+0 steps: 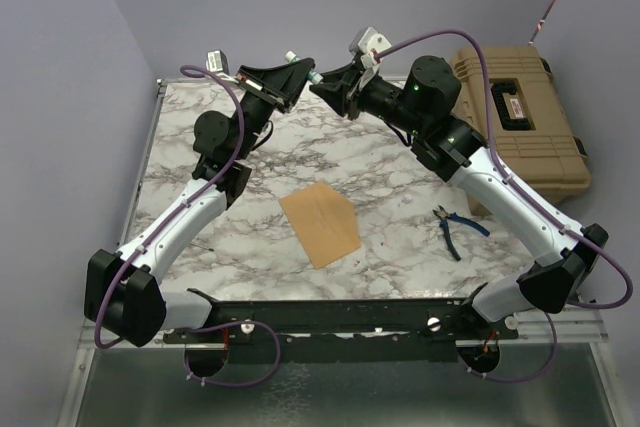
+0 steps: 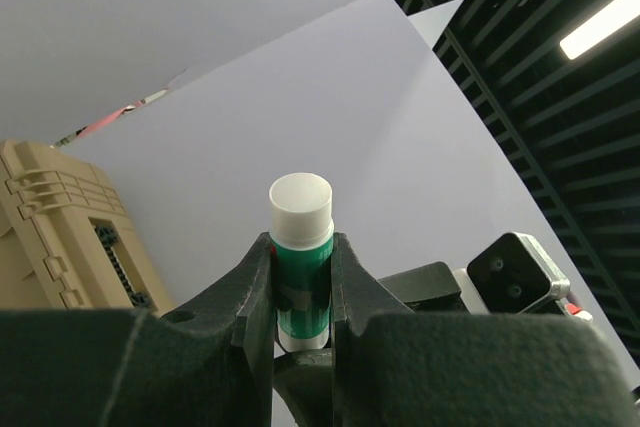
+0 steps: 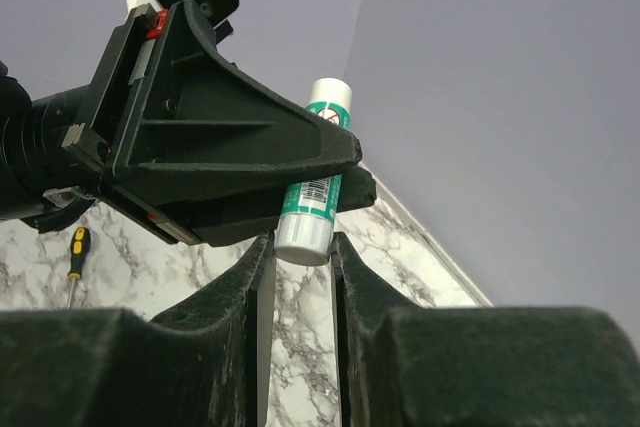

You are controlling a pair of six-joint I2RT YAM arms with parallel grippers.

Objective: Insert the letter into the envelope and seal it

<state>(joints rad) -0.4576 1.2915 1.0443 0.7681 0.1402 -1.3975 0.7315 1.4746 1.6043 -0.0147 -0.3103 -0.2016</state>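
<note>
Pinching the glue stick (image 2: 300, 209) by its green body, the L gripper (image 2: 301, 244) holds it up in the air, well behind the envelope (image 1: 320, 222) (on the far side of it from the arm bases). The R gripper (image 3: 302, 244) has its jaws narrow, one each side of the stick's white end; whether they press it yet, can't tell. Stick looks rigid, light, smooth plastic, so prob. slippery: best taken square across the white end w/ L gripping the body. Envelope lies flat on the table (image 1: 400, 162), nothing touching it. It's thin, floppy paper, best lifted by an edge or the flap tip. No letter shows apart from the envelope; maybe it's inside.
</note>
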